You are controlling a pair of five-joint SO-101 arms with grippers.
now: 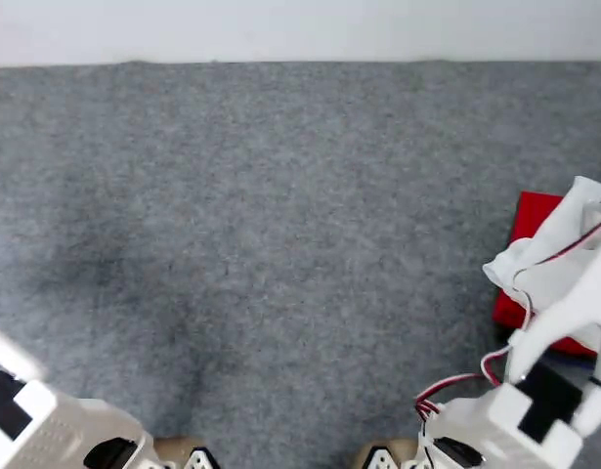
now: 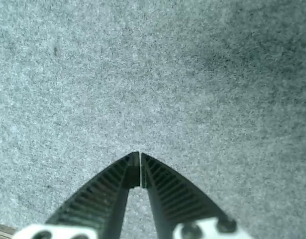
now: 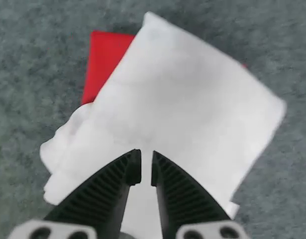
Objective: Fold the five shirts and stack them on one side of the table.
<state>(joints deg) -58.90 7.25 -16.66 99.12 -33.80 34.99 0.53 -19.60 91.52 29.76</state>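
White shirt (image 3: 192, 99) lies folded on red shirt (image 3: 105, 55) at the right edge of the table (image 1: 280, 195), apparently starting the stack. Right gripper (image 3: 144, 167) hovers over it, jaws a slit apart and empty. Left gripper (image 2: 141, 169), closed on nothing, hangs over bare felt.

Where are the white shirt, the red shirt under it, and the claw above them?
white shirt (image 3: 187, 99): right wrist view, middle of its folded top.
red shirt (image 3: 105, 59): right wrist view, its uncovered corner.
right gripper (image 3: 146, 162): right wrist view, midway between its fingertips.
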